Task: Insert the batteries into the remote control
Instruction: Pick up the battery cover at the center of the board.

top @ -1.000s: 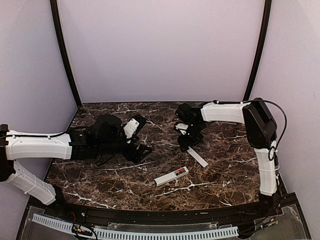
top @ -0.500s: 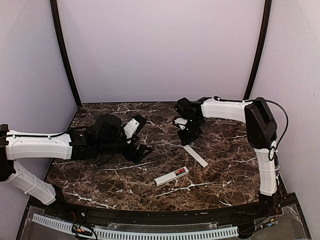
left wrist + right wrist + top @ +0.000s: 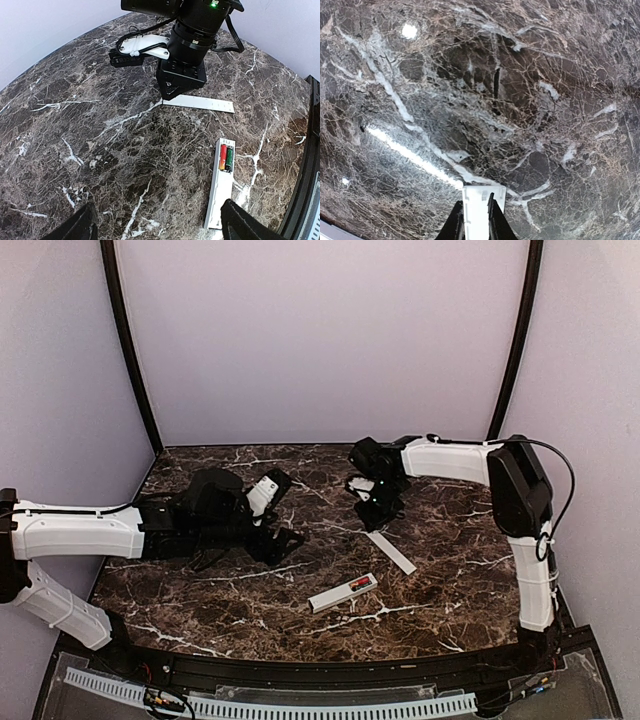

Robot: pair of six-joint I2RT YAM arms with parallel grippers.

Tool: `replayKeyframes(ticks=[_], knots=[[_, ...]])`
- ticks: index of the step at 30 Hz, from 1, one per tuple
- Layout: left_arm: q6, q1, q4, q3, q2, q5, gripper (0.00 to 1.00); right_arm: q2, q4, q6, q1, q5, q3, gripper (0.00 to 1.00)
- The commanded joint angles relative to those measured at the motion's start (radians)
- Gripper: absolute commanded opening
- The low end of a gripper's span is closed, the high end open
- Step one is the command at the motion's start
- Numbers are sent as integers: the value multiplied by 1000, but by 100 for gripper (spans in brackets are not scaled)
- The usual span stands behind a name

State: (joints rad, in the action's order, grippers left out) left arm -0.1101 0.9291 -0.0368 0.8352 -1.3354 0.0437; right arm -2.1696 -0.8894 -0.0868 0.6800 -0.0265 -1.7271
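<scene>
The white remote control lies face down near the front middle of the table, also in the left wrist view. Its open compartment holds two batteries side by side, one red-orange, one green and dark. A thin flat white strip lies behind it, flat on the table. My right gripper points down at the strip's far end, its fingers almost together just over the strip. My left gripper is open and empty, left of the remote.
Dark marble table with a raised black rim along the front. Purple walls close in the back and both sides. The right arm reaches across the back right.
My right gripper has drawn back along the strip toward the far end, so more of the strip shows. The strip, the remote and the left arm have not moved.
</scene>
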Motion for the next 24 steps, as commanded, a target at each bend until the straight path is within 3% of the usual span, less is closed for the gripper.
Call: replayKeyframes(ticks=[1,24], knots=[[-4,-5,-9,6,10,-8,84,-31,6,2,-2,-2,7,16],[-5,-4,-10,4,11,-11,84,-60,-2,0,-4,-21,28,6]])
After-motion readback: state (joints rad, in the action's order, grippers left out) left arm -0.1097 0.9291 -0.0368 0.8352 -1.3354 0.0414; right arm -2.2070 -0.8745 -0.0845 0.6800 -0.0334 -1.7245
